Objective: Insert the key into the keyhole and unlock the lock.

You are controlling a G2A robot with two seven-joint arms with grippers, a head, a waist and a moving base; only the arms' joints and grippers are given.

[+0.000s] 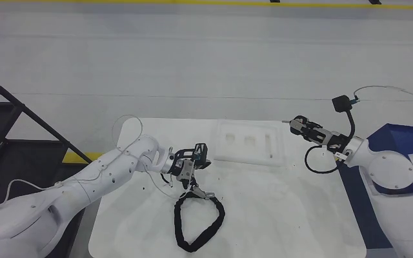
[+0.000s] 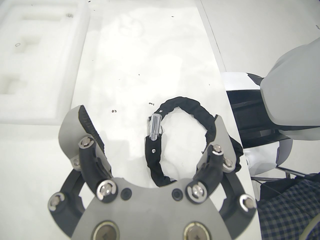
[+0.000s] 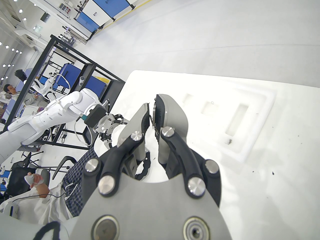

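The lock is a black fabric-covered chain loop (image 1: pixel 200 222) with a silver cylinder (image 2: pixel 155 127) at one end, lying on the white table near its front edge. My left gripper (image 2: pixel 152 123) hovers open just above the cylinder, with its fingers on either side of the loop; in the top view the left gripper (image 1: pixel 192 173) is at the loop's far end. My right gripper (image 1: pixel 293 122) is held above the table's far right part, shut on a thin key whose tip (image 1: pixel 284 121) sticks out past the pads (image 3: pixel 160 111).
A white foam tray (image 1: pixel 248 142) with several empty recesses lies at the back of the table between the two arms. A person in a checked shirt (image 3: pixel 75 176) sits beyond the table's front edge. Black racks (image 1: pixel 26 122) stand to the left.
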